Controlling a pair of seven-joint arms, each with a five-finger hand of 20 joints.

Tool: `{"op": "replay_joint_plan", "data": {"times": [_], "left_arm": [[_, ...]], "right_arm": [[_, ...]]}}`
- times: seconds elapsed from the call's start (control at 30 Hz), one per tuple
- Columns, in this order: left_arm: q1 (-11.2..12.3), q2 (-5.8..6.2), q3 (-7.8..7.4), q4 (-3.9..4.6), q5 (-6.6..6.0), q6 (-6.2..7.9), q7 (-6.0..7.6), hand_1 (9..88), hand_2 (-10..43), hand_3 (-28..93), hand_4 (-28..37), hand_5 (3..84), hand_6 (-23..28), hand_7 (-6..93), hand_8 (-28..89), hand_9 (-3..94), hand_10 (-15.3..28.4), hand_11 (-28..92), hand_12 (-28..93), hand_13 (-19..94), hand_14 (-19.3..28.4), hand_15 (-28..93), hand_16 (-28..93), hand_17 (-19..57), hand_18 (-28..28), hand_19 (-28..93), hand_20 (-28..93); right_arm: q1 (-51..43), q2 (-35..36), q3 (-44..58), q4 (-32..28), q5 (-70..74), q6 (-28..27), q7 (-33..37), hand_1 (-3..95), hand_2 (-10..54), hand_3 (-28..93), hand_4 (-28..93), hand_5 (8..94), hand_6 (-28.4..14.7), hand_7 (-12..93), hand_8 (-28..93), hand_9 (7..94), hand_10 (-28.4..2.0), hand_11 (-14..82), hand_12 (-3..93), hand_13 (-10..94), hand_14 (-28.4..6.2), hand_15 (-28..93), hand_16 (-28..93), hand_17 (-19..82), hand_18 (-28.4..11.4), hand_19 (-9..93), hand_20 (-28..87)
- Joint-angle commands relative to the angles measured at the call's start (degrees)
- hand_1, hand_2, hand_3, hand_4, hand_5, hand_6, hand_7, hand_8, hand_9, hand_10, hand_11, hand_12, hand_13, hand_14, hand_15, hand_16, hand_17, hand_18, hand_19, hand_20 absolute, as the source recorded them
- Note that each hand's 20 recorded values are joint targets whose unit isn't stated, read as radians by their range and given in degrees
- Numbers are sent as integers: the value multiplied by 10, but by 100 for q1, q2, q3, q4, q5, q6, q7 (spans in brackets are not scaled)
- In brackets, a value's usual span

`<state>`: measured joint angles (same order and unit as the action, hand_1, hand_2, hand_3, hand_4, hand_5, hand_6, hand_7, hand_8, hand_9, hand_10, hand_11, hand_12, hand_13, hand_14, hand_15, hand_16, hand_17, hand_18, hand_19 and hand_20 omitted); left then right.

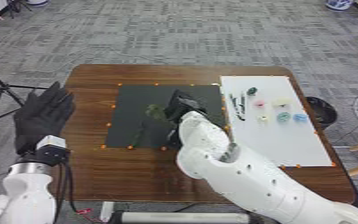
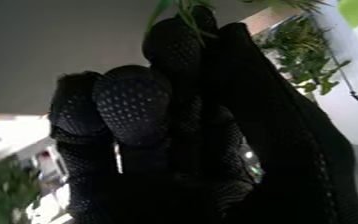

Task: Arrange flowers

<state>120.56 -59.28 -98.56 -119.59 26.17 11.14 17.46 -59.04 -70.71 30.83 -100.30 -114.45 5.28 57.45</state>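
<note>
Over the black mat (image 1: 127,107), my right hand (image 1: 182,102) is beside a clump of greenery (image 1: 156,112). In the right wrist view, the thumb and a finger of my right hand (image 2: 180,55) meet, with thin green leaves (image 2: 190,14) at their tips. A slim green stem (image 1: 138,136) lies on the mat's lower part. The white board (image 1: 291,147) holds a pink flower (image 1: 260,103), a cream one (image 1: 282,101), a teal one (image 1: 284,117), a blue one (image 1: 300,118) and dark stems (image 1: 238,106). My left hand (image 1: 42,114) is open, fingers straight, at the table's left edge.
The brown table (image 1: 91,167) carries the mat and board, both edged with small orange marks. A black bin (image 1: 321,111) stands on the floor beyond the table's right edge. A black tripod (image 1: 4,89) is at the far left. More greenery (image 2: 302,52) hangs beyond the thumb.
</note>
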Motion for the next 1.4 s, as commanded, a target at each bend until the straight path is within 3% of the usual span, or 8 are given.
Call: {"op": "replay_joint_plan", "data": {"times": [0.03, 0.37, 0.6, 0.87, 1.0, 1.07, 1.27, 1.4], "left_arm": [[73, 15, -82, 1, -34, -79, -86, 232, 189, 704, -283, 410, 97, 87, -77, 304, 160, 212, 90, 220, 150, 240, -36, -85, 126, 306, 79], [-42, 21, 47, 82, -73, -118, -173, 232, 189, 703, -283, 410, 97, 91, -80, 304, 159, 219, 85, 221, 150, 254, -45, -86, 127, 311, 77], [15, -12, 24, 62, -93, -108, -127, 233, 190, 702, -283, 410, 97, 92, -81, 306, 160, 223, 84, 221, 151, 258, -48, -86, 127, 313, 75], [80, -75, -36, 49, -105, -84, -78, 233, 190, 702, -283, 410, 97, 91, -81, 305, 159, 223, 82, 221, 150, 260, -51, -86, 127, 315, 74], [114, -92, -43, 39, -113, -85, -82, 232, 190, 702, -283, 410, 97, 91, -80, 305, 159, 222, 81, 221, 149, 258, -52, -86, 127, 316, 74], [98, -94, -23, 51, -115, -90, -81, 232, 190, 703, -283, 410, 97, 91, -80, 305, 160, 222, 81, 221, 150, 258, -51, -86, 127, 314, 73], [118, -112, -33, 41, -115, -78, -70, 233, 191, 702, -283, 410, 96, 91, -81, 306, 160, 222, 82, 221, 150, 257, -51, -86, 127, 314, 73], [149, -130, -34, 37, -199, -54, -58, 232, 191, 703, -283, 410, 96, 91, -80, 305, 159, 221, 81, 221, 150, 257, -50, -86, 127, 315, 74]], "right_arm": [[-296, 69, -134, 7, -505, 340, 194, 523, -67, 699, -156, 769, -34, 343, 149, 812, -124, 358, 460, 805, -59, 633, 380, 515, -226, 932, 352], [-614, -54, -8, -120, -318, 360, 170, 497, -82, 651, -163, 769, -37, 322, 162, 799, -146, 420, 357, 806, -62, 634, 383, 519, -229, 932, 360], [-600, 9, 108, -339, 80, 396, 14, 429, -67, 595, -136, 739, -56, 194, -80, 778, -154, 429, 329, 786, -71, 646, 376, 499, -229, 932, 363], [-658, 114, 307, -536, 301, 173, -29, 431, -32, 523, -100, 708, -72, 123, -88, 778, -156, 429, 321, 782, -75, 649, 370, 498, -230, 932, 360], [-684, 120, 379, -505, 283, 96, -6, 370, 101, 632, -132, 746, -78, 97, -98, 823, -158, 358, 277, 805, -75, 619, 345, 510, -236, 932, 343], [-683, 143, 379, -528, 295, 20, -9, 360, 139, 641, -141, 779, -74, 100, -104, 867, -166, 238, 225, 832, -79, 574, 333, 525, -235, 932, 321], [-753, 286, 282, -631, -157, 191, -130, 333, 143, 630, -131, 751, -82, 97, -98, 818, -203, 132, 164, 847, -91, 503, 306, 538, -225, 932, 281], [-811, 300, 459, -727, 246, -164, -144, 299, 168, 662, -108, 754, -70, 325, -67, 771, -224, 112, 141, 845, -94, 500, 278, 539, -218, 932, 256]]}}
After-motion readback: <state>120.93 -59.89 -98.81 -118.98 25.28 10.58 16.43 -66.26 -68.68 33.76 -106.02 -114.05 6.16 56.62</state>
